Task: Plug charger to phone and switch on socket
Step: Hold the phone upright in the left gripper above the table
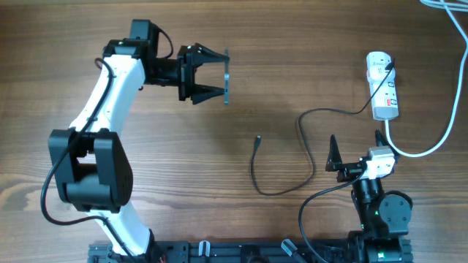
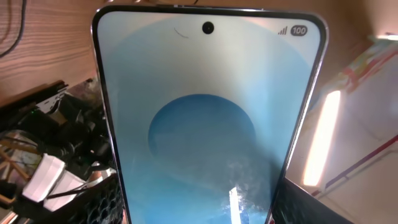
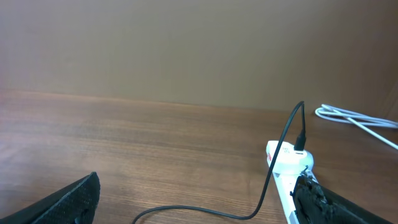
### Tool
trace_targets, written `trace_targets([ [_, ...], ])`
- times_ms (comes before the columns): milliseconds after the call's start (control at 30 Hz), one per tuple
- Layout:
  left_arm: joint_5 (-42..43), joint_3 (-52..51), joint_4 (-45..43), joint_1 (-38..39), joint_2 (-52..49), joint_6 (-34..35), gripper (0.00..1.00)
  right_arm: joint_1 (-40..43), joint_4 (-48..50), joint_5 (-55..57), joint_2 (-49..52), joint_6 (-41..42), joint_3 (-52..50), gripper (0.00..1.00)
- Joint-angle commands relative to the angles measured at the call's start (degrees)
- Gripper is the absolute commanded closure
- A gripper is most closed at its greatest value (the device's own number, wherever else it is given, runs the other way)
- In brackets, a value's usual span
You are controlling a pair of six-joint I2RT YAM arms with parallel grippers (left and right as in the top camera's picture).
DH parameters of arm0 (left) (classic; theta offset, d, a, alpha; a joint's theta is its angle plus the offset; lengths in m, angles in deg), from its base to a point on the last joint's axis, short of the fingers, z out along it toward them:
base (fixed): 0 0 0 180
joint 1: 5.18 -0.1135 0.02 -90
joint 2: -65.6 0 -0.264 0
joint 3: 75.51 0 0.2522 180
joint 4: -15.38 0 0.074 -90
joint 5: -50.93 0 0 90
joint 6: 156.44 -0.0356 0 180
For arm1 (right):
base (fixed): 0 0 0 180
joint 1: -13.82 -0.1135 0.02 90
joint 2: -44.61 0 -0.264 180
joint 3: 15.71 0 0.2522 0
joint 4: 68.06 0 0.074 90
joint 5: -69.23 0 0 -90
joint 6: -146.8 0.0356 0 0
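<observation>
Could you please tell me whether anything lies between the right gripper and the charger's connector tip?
No foreign object does. The open right gripper and the connector tip are separated by bare table, crossed only by a loop of the charger's own cable. The phone is well away, held in the left gripper.

count here: two arms point(image 1: 110, 95) point(image 1: 374, 191), one phone point(image 2: 208, 124), one charger point(image 1: 257, 142), one socket point(image 1: 382, 86), one thick white cord point(image 1: 439, 146)

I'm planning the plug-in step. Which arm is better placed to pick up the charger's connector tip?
Right. The left gripper is shut on the phone, so it is busy. The right gripper stands open and empty, and the charger loops close in front of it.
</observation>
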Motion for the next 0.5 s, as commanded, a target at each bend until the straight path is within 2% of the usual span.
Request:
trace_targets([
  [0, 3.2, 0.0, 0.0, -0.9, 2.0, 0.6, 0.28, 0.3, 0.1, 0.7, -0.1, -0.5, -0.1, 0.00],
  [467, 3.2, 0.0, 3.1, -0.9, 2.0, 0.7, 0.28, 0.3, 0.1, 0.7, -0.1, -0.5, -0.1, 0.00],
])
